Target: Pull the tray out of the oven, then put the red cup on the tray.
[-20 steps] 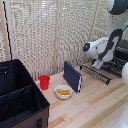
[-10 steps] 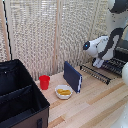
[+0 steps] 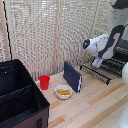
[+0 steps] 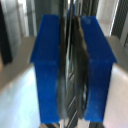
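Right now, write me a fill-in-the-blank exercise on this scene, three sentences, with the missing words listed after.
1. The cup beside the black case is ____ in colour.
2. The white bowl holds ____ pieces.
3. The upright panel next to the bowl is dark ____.

Missing words: red; yellow; blue

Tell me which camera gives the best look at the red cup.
The exterior view. The red cup stands in full sight on the wooden table, beside the white bowl. The wrist view shows none of it, only blurred blue and dark shapes close up.
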You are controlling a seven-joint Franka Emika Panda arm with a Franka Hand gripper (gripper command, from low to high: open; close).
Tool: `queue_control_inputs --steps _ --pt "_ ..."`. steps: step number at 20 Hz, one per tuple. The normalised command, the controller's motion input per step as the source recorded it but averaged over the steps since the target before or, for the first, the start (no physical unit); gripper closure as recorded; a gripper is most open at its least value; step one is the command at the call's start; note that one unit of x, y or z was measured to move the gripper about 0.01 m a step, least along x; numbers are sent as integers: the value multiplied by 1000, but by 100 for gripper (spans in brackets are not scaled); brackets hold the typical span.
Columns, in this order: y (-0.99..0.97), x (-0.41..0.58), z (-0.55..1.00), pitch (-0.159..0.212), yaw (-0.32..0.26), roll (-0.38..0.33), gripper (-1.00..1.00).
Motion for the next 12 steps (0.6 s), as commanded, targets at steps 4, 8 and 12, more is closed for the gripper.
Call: queue_control_inputs --steps 4,8,12 --pt "926 0 -333 -32 -3 57 100" --pt "836 0 -287 -17 -2 24 100" --pt "662 0 -165 3 -6 -19 100"
